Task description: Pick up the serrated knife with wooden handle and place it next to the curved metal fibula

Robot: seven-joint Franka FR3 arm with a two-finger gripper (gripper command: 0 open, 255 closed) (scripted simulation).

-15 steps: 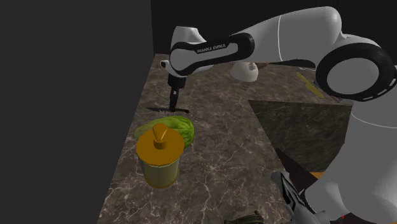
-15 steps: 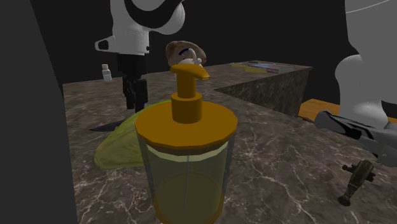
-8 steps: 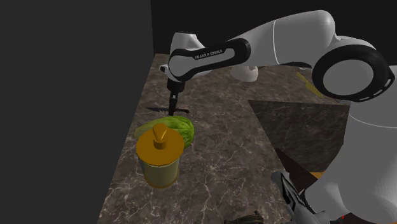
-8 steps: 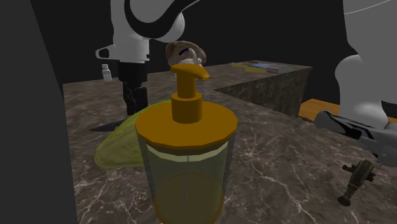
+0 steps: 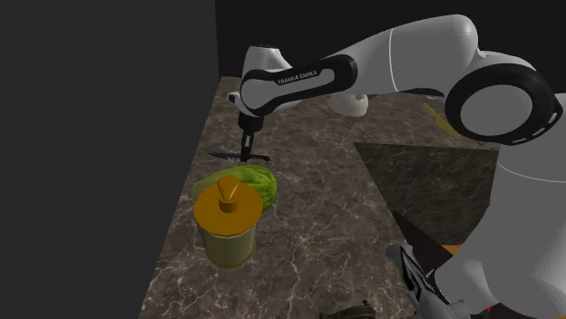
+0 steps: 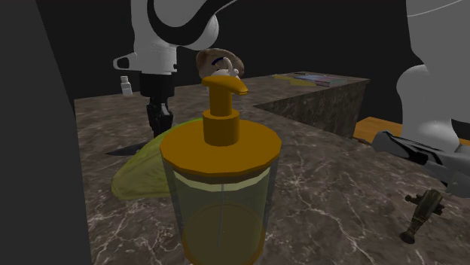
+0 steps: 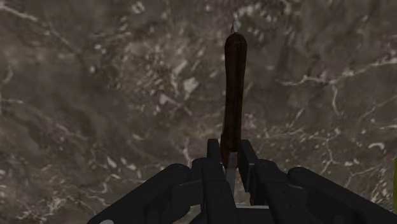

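Since the fingers close narrowly on the knife (image 7: 233, 83), the wrist view settles the grip: the gripper (image 7: 230, 153) is clamped where blade meets handle, and the brown handle runs straight out ahead of it over the counter (image 7: 95, 95).

In the shoulder view the gripper (image 5: 246, 152) points down, the knife a thin dark line at its tips, with a lettuce (image 5: 258, 184) just beside it.

In the second exterior view the gripper (image 6: 160, 120) stands behind the lettuce and a pump (image 6: 218, 188).

The grip is off the handle's middle, so I'd hold firm, lift straight up and clear the lettuce before travelling.
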